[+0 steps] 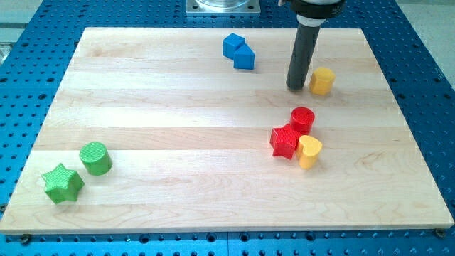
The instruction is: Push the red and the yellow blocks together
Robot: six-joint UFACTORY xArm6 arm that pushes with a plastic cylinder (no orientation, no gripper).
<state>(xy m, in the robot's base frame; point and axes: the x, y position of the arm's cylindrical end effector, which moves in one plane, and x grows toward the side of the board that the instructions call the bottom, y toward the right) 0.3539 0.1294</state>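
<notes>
My tip [296,87], a bare rod holding nothing, sits just at nine o'clock of the yellow plastic hexagonal block. The red plastic cylinder [303,118], red star block [284,141] and yellow heart block [309,151] cluster at six o'clock. I judge the stray hexagonal block still needs gathering: circle to its twelve o'clock, then push down.

Pale maple-grained board [178,107] on a blue perforated table [28,43]. Two blue blocks [238,52], a yellow hexagonal block, red cylinder [303,119], red star [284,141], yellow heart [309,151], green cylinder [95,158], green star [62,183]. Dark grey rod [304,53].
</notes>
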